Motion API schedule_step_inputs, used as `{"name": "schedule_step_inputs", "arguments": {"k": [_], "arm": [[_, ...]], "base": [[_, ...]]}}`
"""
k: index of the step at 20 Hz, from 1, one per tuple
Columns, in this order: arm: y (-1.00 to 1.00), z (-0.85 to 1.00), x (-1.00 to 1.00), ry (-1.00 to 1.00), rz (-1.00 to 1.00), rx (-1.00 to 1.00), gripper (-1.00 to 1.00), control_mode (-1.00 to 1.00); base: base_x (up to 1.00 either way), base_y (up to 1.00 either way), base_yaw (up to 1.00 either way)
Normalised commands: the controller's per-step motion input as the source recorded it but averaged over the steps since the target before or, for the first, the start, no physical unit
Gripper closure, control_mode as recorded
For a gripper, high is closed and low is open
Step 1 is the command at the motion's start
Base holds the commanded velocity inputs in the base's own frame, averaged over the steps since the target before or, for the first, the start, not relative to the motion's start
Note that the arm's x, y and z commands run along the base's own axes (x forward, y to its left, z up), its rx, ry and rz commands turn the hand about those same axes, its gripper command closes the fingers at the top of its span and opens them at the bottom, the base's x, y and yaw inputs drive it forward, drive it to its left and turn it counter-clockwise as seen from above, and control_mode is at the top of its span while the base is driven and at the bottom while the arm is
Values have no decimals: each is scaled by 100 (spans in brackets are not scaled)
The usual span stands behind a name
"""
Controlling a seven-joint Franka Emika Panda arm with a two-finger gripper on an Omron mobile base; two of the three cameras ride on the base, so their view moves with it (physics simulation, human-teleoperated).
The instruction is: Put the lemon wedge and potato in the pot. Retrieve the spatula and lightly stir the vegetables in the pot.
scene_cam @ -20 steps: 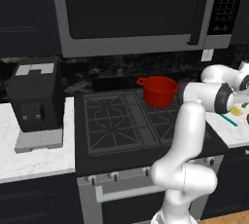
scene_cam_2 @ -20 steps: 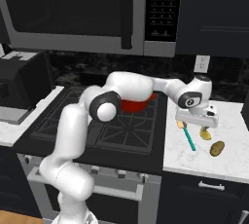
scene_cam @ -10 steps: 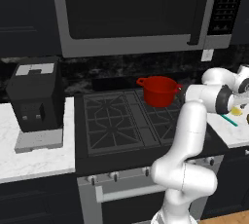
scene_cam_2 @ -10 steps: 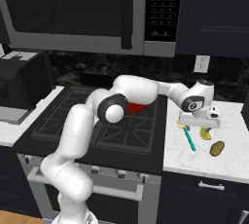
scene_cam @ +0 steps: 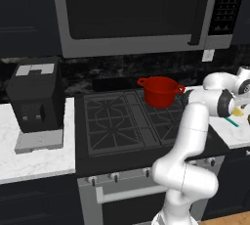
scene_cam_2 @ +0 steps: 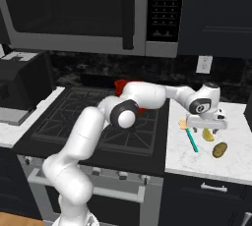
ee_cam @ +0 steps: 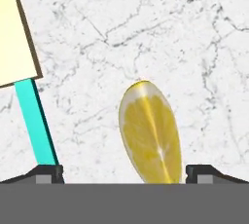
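A yellow lemon wedge point(ee_cam: 150, 133) lies cut face up on the white marble counter point(ee_cam: 160, 33) right of the stove. My gripper point(ee_cam: 124, 174) is open just above it, one fingertip point(ee_cam: 47, 173) on each side of the wedge. The same gripper point(scene_cam_2: 208, 127) hangs over the lemon wedge point(scene_cam_2: 207, 135) in the right base view. The brown potato point(scene_cam_2: 219, 149) rests just right of the wedge. The teal spatula point(scene_cam_2: 191, 140), with a pale blade point(ee_cam: 14, 38), lies left of it. The red pot point(scene_cam: 159, 91) stands on the stove's back right burner, partly hidden by my arm in the right base view.
A black gas stove point(scene_cam: 122, 119) is in the middle, and a microwave point(scene_cam: 132, 11) hangs above it. A dark coffee machine point(scene_cam: 36, 97) sits on the left counter. The right counter's front edge point(scene_cam_2: 206, 173) is close to the potato.
The hand has moved a little right and down over the right counter, closer to the lemon wedge. The lemon, potato, spatula and pot have not moved.
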Motion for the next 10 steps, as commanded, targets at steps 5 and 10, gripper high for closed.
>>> {"name": "schedule_step_inputs", "arguments": {"k": [5, 10], "arm": [[-28, -34, 6, 1, 3, 0, -100, -100], [-3, -37, 19, 0, 2, 0, -100, -100]], "base": [[0, 0, 0], [0, 0, 0]]}}
